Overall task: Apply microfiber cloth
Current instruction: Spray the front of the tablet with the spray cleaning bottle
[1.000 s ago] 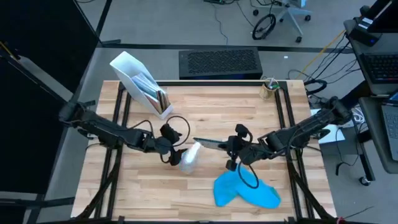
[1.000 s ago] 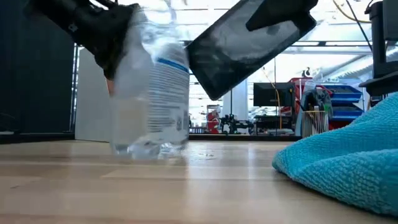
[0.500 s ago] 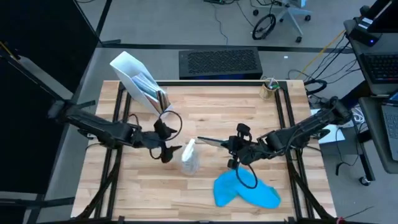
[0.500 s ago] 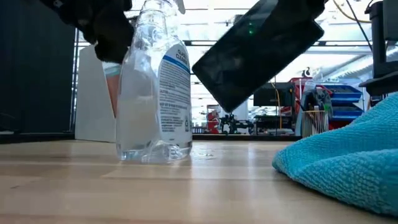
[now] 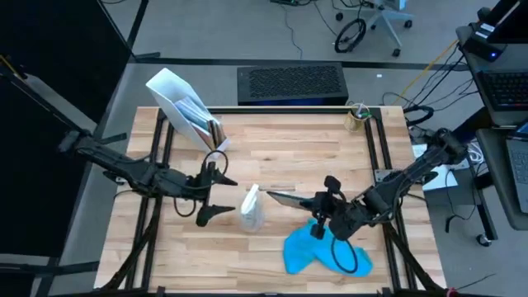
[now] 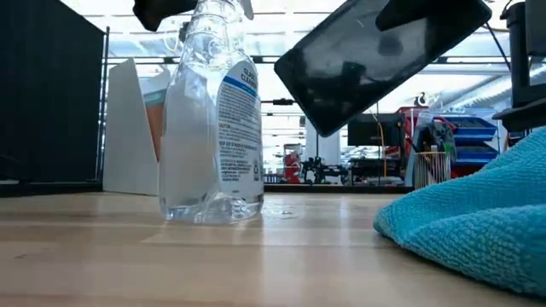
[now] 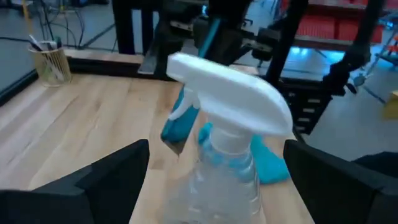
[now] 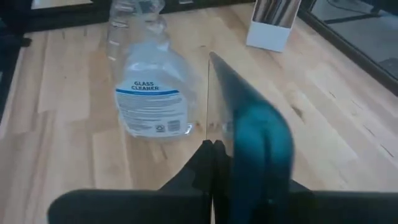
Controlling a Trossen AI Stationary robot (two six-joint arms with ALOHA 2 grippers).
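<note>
The sky-blue microfiber cloth (image 5: 326,252) lies crumpled on the table near the front edge, also large at the low view's right (image 6: 478,230). Just above its far-left side, my right gripper (image 5: 320,206) is shut on a dark grey tablet (image 5: 289,198), which hangs in the air (image 6: 384,60). A clear spray bottle (image 5: 252,209) stands upright on its base at mid-table (image 6: 212,119). My left gripper (image 5: 213,198) is open just left of the bottle. Its fingers (image 7: 93,180) stand short of the white trigger head (image 7: 230,99) without touching it. My right gripper pinches the tablet's right-hand edge (image 8: 227,146) between its two fingers (image 8: 202,165). The fingers come slanting down from the table's right, pointing left. The tablet is lifted clear of the table and steeply tilted, nearly edge-on from above, with its free end toward the bottle.
A white file holder (image 5: 186,107) with papers stands at the far left of the table. A cup of pens (image 5: 357,115) sits at the far right corner. Bare wood (image 5: 289,148) stretches across the far middle.
My left gripper has let go of the spray bottle, opened, and drawn back toward the table's left edge. The bottle, tilted a second ago, now stands upright on the table. My right gripper has carried the tablet toward the near edge, closer to the cloth.
</note>
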